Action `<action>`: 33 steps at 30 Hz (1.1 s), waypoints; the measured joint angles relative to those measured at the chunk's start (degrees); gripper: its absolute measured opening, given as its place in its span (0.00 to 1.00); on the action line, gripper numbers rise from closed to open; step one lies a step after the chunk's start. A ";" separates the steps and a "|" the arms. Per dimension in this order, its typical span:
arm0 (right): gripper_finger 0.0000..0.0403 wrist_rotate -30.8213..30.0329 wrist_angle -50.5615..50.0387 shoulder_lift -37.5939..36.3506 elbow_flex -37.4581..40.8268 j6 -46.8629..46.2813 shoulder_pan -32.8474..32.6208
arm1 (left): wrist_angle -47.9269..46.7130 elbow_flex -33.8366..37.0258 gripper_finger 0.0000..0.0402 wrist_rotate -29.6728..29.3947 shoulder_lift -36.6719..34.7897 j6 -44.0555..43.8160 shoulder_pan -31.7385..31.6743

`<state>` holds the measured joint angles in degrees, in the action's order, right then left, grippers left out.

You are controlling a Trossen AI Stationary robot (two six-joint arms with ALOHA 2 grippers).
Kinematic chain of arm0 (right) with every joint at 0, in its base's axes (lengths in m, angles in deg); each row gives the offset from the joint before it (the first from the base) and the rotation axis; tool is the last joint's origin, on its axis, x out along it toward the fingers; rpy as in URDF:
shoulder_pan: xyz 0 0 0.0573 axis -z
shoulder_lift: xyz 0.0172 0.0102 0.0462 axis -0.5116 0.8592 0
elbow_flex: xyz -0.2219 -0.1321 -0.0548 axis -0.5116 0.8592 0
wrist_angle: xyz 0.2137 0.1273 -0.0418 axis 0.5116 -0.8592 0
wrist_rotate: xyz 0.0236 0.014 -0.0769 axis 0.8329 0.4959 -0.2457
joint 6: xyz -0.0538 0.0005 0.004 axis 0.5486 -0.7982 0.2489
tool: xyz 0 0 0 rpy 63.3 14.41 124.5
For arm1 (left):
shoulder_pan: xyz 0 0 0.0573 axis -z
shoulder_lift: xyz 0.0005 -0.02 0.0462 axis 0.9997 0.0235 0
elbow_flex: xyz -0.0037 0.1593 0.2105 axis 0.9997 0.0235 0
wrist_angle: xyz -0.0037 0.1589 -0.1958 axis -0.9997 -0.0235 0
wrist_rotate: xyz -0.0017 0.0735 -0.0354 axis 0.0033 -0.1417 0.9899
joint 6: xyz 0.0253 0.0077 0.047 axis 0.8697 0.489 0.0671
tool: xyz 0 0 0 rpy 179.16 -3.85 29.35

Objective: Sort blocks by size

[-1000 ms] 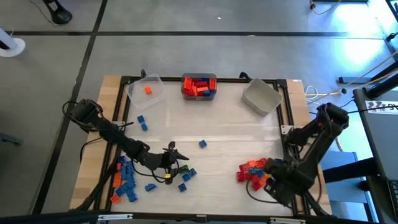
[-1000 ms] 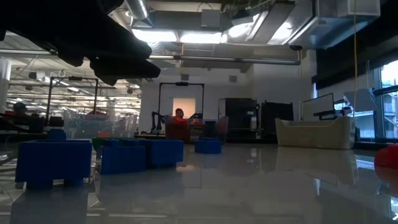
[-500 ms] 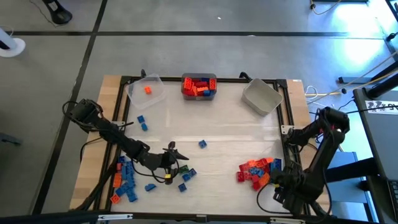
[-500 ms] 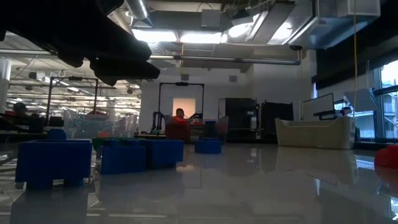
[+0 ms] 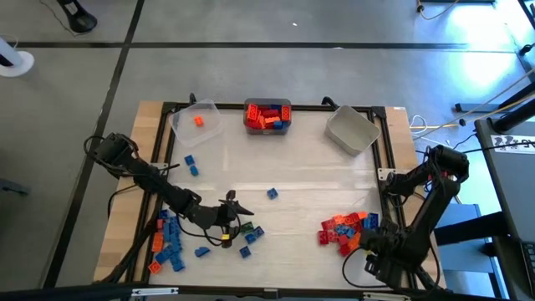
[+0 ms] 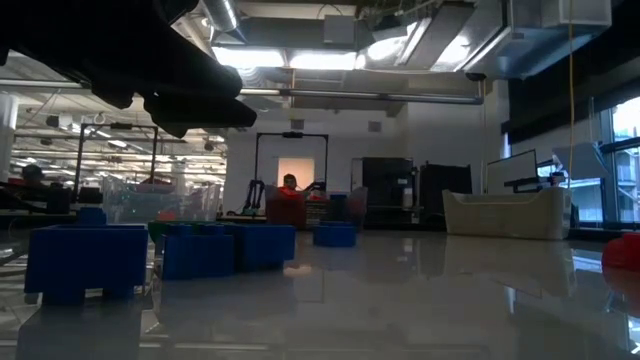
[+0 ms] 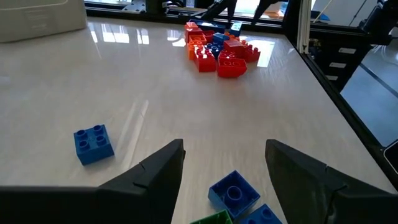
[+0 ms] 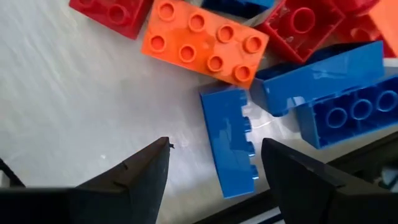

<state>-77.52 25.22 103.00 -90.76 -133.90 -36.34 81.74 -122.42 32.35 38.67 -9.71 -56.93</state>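
Left gripper [image 5: 236, 219]: held well above the tabletop [image 5: 284, 167], to the right of the left pile; fingers [image 7: 155, 180] wide and empty, a small blue block [image 7: 234, 193] lying on the table below them, not lined up for a pick.
Right gripper [image 8: 211, 165]: hanging at the near edge of the right pile, pointing down; fingers wide, nothing held. A blue block on its side [image 8: 229, 140] lies in the gap, so a grasp looks close.
Left pile [image 5: 171, 242]: mostly blue blocks with a few orange, at the near left, beside the left arm's reach.
Right pile [image 5: 343, 231]: red, orange and blue blocks heaped at the near right; larger pieces such as an orange eight-stud block [image 8: 205, 40] touch one another, so a clean single pick may need care.
Loose blocks: one blue square block [image 5: 272, 194] alone near the middle; two more blue ones [image 5: 191, 164] at the left, well apart from the piles.
Clear bin [image 5: 198, 121]: far left, holds one orange block [image 5: 199, 120].
Middle bin [image 5: 267, 115]: far edge, full of red and orange blocks with some blue.
Grey bin [image 5: 351, 130]: far right, tilted, no blocks visible inside.
Progress: judged early to middling; most blocks are not yet binned.
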 joint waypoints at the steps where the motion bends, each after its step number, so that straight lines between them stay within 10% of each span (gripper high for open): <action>1: 0.63 0.02 0.40 0.00 0.36 0.00 0.00 | -0.02 0.00 0.53 -0.02 0.00 0.02 0.00; 12: 0.60 1.15 8.73 -0.02 7.11 -0.03 0.00 | -0.30 0.00 0.53 -0.01 0.00 0.10 0.00; 22: 0.22 3.39 11.60 -0.11 7.86 -0.88 0.04 | -0.28 0.00 0.53 -0.02 0.00 0.13 0.00; 28: 0.22 8.77 9.89 -0.09 1.14 -0.92 0.82 | -0.20 0.00 0.53 -0.02 0.00 0.15 0.00; 33: 0.22 0.58 7.56 -0.11 -7.94 2.52 5.87 | -0.13 0.00 0.53 -0.02 0.00 0.24 -0.23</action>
<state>-76.94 32.78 102.89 -98.70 -131.38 -30.47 81.62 -122.42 32.32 38.67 -9.46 -57.16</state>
